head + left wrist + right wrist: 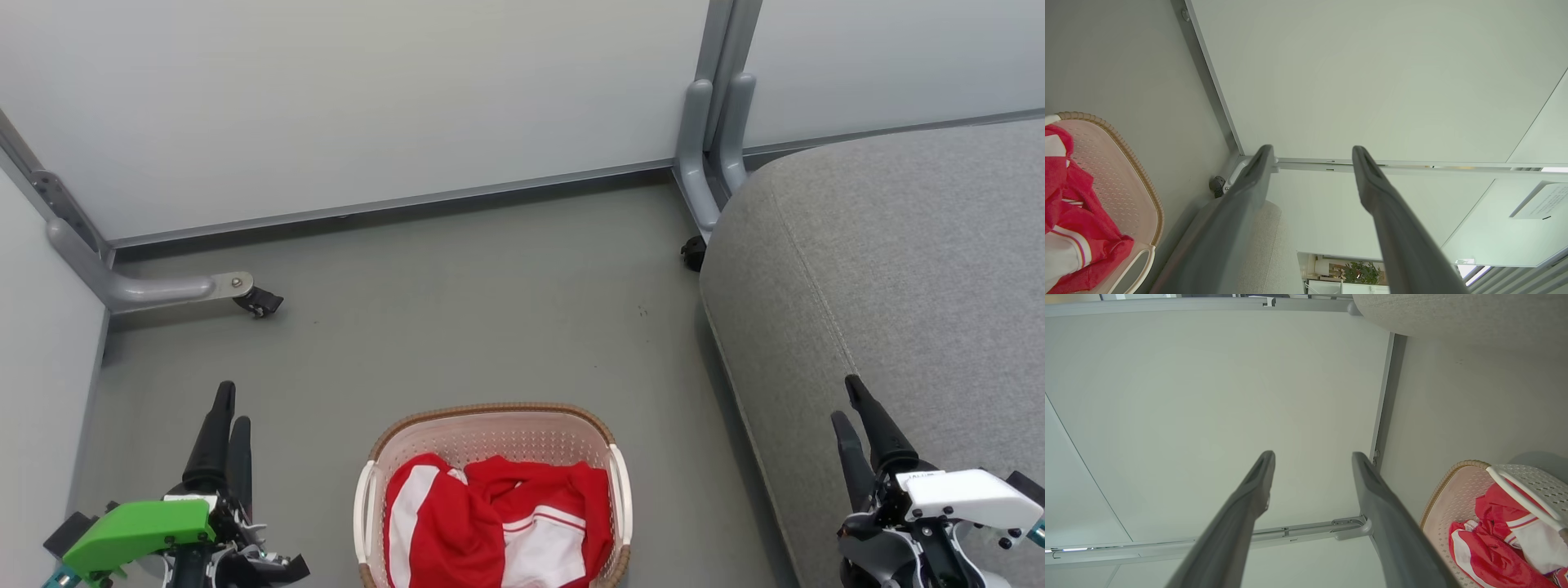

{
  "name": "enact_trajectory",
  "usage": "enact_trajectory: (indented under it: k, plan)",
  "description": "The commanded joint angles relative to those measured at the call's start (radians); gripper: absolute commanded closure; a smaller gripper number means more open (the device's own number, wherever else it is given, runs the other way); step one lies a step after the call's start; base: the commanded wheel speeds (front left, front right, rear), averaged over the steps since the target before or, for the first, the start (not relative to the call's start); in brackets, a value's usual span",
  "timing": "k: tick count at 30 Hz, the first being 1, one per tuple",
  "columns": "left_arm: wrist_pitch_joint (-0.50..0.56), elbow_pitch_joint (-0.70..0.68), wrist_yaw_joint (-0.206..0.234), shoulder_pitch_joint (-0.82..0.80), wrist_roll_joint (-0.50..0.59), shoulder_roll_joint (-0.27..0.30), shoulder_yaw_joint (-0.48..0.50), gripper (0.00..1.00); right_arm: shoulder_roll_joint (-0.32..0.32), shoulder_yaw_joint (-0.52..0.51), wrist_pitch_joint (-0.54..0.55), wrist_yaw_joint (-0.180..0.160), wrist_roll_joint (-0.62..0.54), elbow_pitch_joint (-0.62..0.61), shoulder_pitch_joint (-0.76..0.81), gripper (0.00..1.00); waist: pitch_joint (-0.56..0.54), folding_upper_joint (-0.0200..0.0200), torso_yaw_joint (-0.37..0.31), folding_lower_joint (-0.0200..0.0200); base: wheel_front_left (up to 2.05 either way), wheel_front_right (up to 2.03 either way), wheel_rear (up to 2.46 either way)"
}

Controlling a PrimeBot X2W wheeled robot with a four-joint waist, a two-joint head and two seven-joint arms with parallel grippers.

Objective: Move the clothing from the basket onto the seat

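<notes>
Clothing (498, 523), red and white, lies bunched in the laundry basket (490, 411) on the floor (490, 310) just before you. Your left gripper (233, 404) and right gripper (845, 398) flank it, fingers spread and holding nothing, likely poised for a reach in. The grey seat (898, 269) runs off to your right, nothing on it yet; partition panels (367, 98) stand behind.

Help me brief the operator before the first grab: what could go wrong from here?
1. The clothing lies bunched in the basket; the right pincer may catch only a fold and let it slip onto the floor.
2. The basket stands free on the floor, so snagged fabric could drag or tip it.
3. The seat sits off to the right with a rounded edge; a garment released near it might slide off.
</notes>
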Motion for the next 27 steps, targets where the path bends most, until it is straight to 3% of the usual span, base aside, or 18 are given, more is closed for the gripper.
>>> enact_trajectory:
  k: [1, 14, 27]
  plan:
    - [-0.009, -0.017, 0.0, -0.004, 0.005, 0.001, -0.003, 0.0, -0.003, 0.005, -0.009, 0.0, -0.007, -0.013, -0.006, 0.0, 0.0, 0.0, 0.0, 0.0, 0.0, 0.0, 0.0]
    - [-0.073, -0.072, -0.001, 0.009, 0.082, 0.004, -0.013, 0.0, -0.006, 0.046, -0.074, 0.0, -0.118, -0.046, 0.004, 0.0, 0.003, 0.0, 0.002, 0.0, 0.0, 0.0, 0.0]
    - [-0.128, -0.123, 0.004, 0.012, 0.305, 0.006, -0.012, 0.0, -0.009, 0.067, -0.128, 0.0, -0.318, -0.1, 0.008, 0.0, 0.009, 0.0, 0.004, 0.0, 0.0, 0.0, 0.0]
